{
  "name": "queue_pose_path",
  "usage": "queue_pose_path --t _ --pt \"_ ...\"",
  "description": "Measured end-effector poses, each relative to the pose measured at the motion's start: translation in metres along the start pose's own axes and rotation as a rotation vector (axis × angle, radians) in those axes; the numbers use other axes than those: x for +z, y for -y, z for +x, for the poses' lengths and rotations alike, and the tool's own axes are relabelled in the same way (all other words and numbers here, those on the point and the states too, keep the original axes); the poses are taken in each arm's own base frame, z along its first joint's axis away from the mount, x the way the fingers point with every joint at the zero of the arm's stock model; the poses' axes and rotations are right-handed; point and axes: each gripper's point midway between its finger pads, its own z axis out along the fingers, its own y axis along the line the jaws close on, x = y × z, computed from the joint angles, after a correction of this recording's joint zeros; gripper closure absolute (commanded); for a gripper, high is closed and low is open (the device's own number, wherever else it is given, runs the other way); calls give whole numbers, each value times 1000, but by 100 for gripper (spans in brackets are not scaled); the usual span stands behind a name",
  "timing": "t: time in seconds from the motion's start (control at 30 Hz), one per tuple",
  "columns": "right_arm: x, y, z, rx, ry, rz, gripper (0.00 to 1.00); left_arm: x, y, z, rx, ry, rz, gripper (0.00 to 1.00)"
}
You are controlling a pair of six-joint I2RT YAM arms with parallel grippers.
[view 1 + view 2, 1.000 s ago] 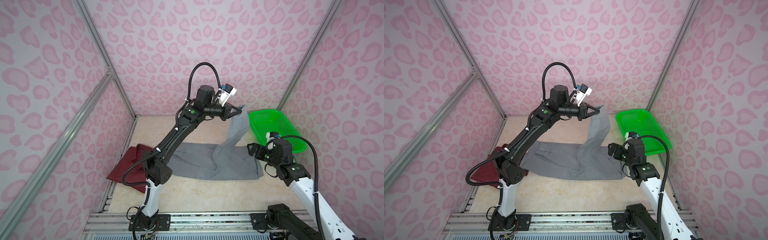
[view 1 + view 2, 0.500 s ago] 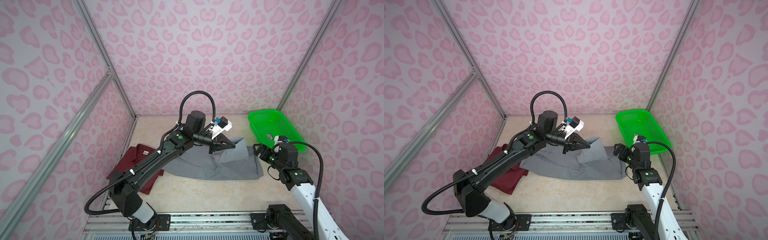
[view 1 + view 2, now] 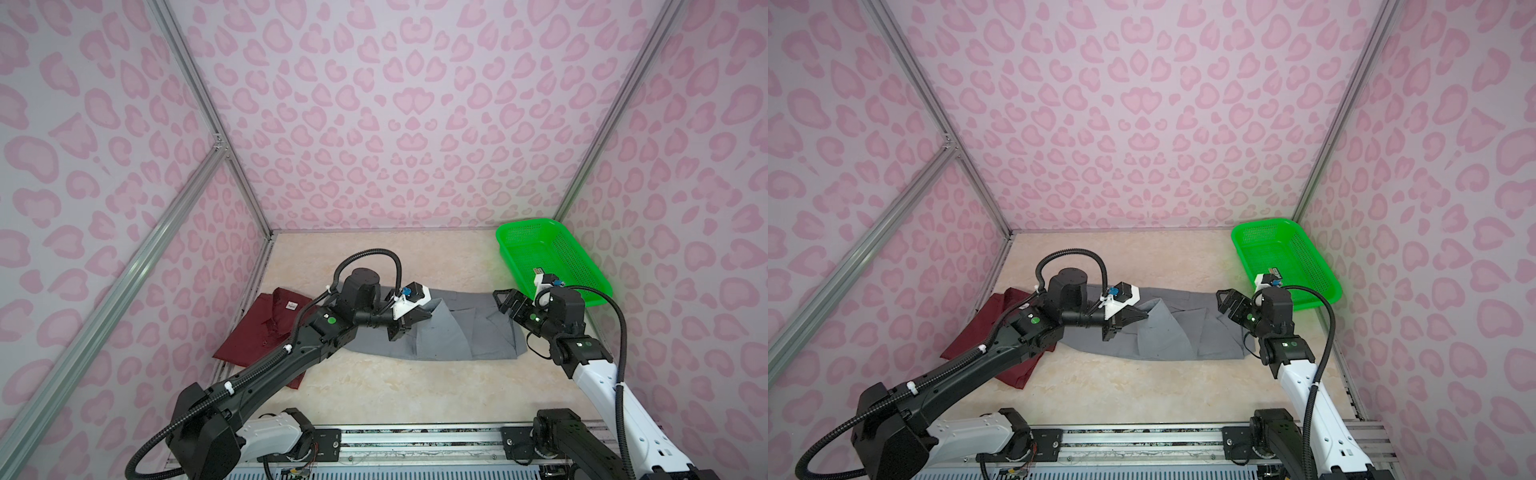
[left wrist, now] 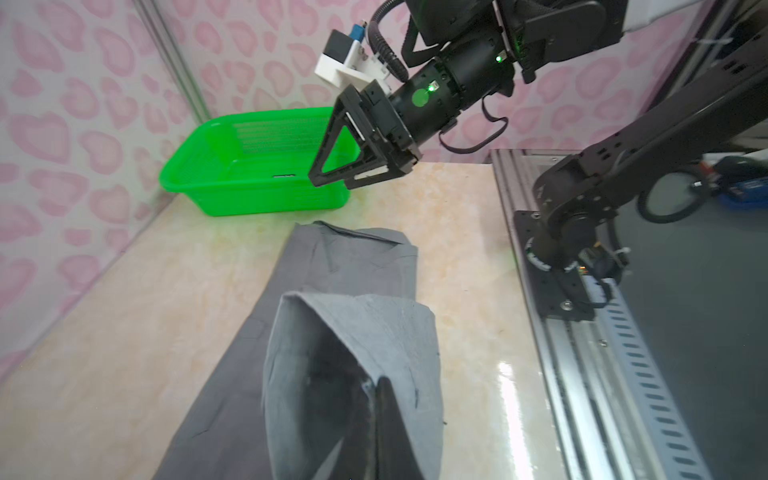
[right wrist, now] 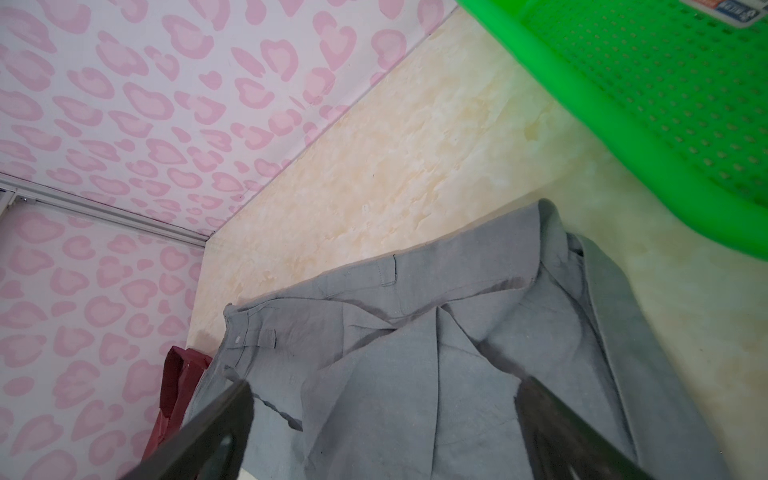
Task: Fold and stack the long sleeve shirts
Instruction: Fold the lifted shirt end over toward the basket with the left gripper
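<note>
Cream marbled tabletop point(image 3: 415, 386) floors the pink-patterned booth, and the grey shirt point(image 3: 478, 336) takes up most of its middle. It is plain mid-grey cloth laid as a long band, its long axis running left to right in both top views. One end lies just beside the maroon shirt, and the other is close below the green basket. One flap is lifted off the band into a peaked tent. The maroon shirt point(image 3: 266, 332) lies flat at the table's left edge, dark red, with its collar toward the back wall and its long axis slanting a little. The left arm crosses it and hides whether it touches the grey one. The green basket point(image 3: 525, 224), perforated plastic, sits in the far right corner. The left gripper point(image 3: 426, 318) has its fingers pinched together on the raised grey flap, which drapes round them in the left wrist view. The right gripper point(image 3: 505, 303) hangs well above the grey shirt's right end, fingers spread wide with nothing between them. The white neck label point(image 3: 292, 306) inside the maroon collar bears a dark mark too small to read. A white sticker point(image 5: 723, 7) on the basket floor shows red and blue print, cut off and unreadable
</note>
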Motion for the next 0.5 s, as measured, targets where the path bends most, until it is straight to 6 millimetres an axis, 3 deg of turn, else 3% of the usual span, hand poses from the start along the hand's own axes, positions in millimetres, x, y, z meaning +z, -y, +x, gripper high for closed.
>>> queue_pose_path --t 0.27,0.5 --pt "14 -3 14 -13 -52 -8 2 -58 -70 0 124 100 -424 96" --pt "37 -13 53 -81 -155 -6 2 -78 -84 -5 202 134 -545 96"
